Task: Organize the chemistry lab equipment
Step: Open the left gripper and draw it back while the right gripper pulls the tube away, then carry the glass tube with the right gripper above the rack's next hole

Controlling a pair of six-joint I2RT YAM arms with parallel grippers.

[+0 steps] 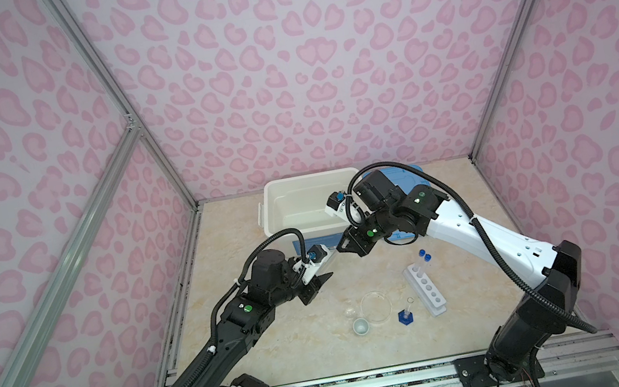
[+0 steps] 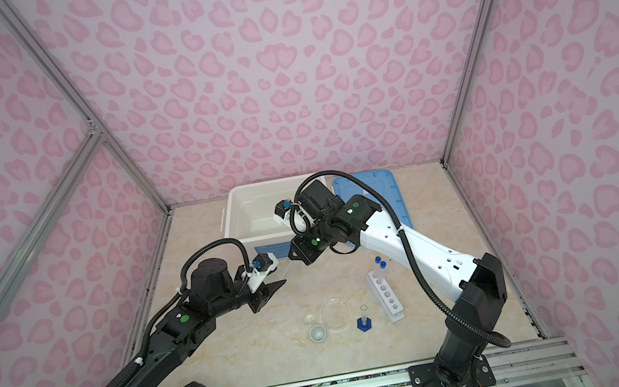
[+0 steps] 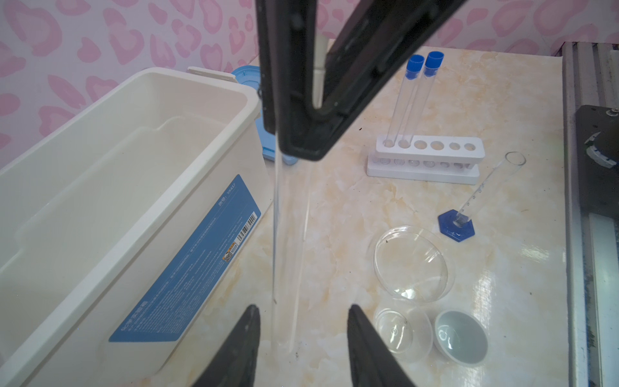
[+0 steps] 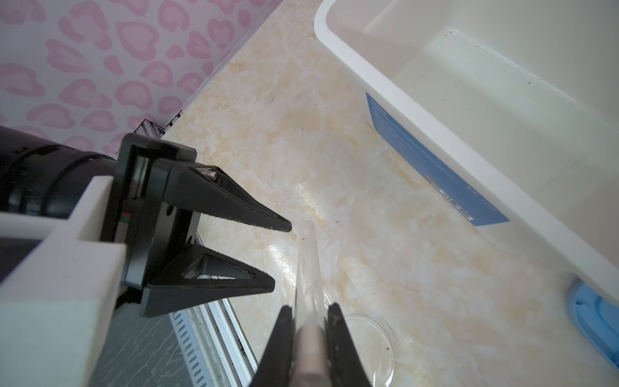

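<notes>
My right gripper (image 4: 311, 306) is shut on a thin clear test tube (image 4: 310, 268) near its pale cap. The tube (image 3: 288, 234) slants down to my left gripper (image 3: 303, 308), which is open, its fingers standing apart on either side of the tube's end. Both grippers meet in front of the bin in both top views, left (image 1: 325, 278) and right (image 1: 343, 246). The white six-hole rack (image 1: 426, 289) holds two blue-capped tubes (image 1: 424, 256). Beside it stand the blue-based cylinder (image 1: 404, 314), the clear round dish (image 1: 376, 307) and the tiny white cup (image 1: 361, 326).
A large white bin (image 1: 272, 209) stands open at the back with its blue lid (image 2: 367, 194) flat to its right. A smaller clear dish (image 3: 402, 330) lies next to the white cup. Metal rails run along the table's front edge (image 1: 371, 382).
</notes>
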